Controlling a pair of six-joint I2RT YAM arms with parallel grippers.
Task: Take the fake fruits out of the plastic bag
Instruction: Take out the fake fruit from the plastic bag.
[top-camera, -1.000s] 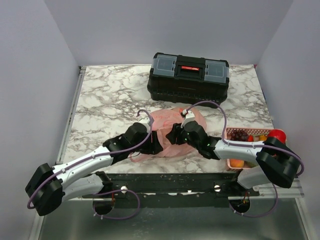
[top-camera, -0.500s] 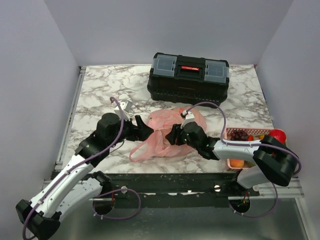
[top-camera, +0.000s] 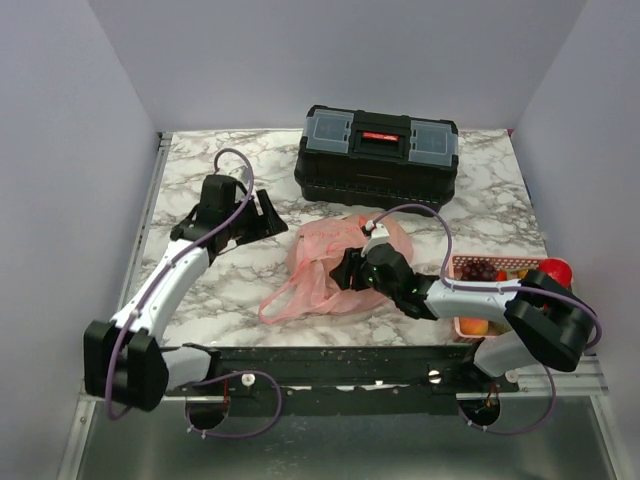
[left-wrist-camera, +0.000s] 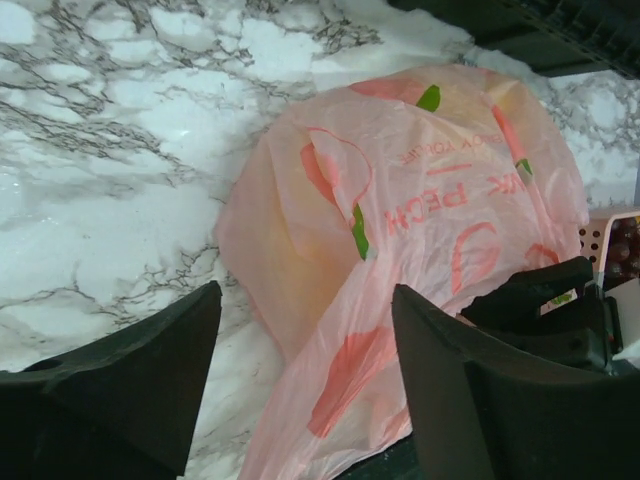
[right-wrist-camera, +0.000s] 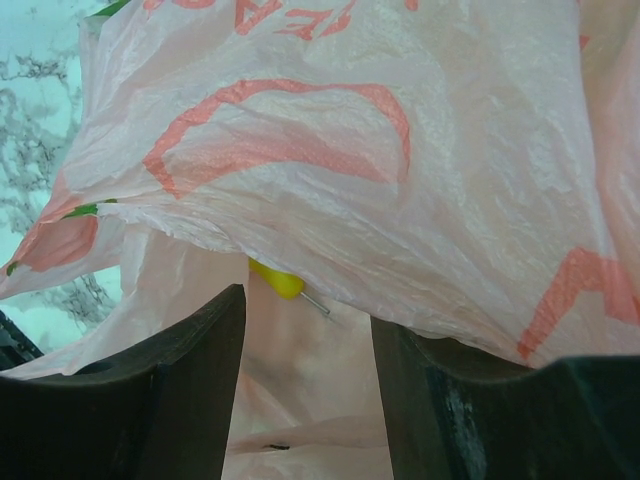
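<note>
Pink bag (top-camera: 330, 262) lies crumpled mid-table, closer to the near edge, one handle loop trailing toward the near-left. Toolbox (top-camera: 378, 155) sits at the far edge, just behind the bag, not touching. Basket (top-camera: 458, 264) is at the near-right corner with grapes (top-camera: 482, 268) and a red fruit (top-camera: 555, 268). Bare marble tabletop (top-camera: 240, 290) runs from the bag to the left edge. Left gripper (top-camera: 272, 217) hovers there, fingers spread, holding nothing, apart from the bag. Right gripper (right-wrist-camera: 305, 305) is at the bag's near-right side, fingers parted, film draped over them, nothing pinched. Bag is thin, translucent, with red print and green bits. A yellow tool handle shows under the film.
</note>
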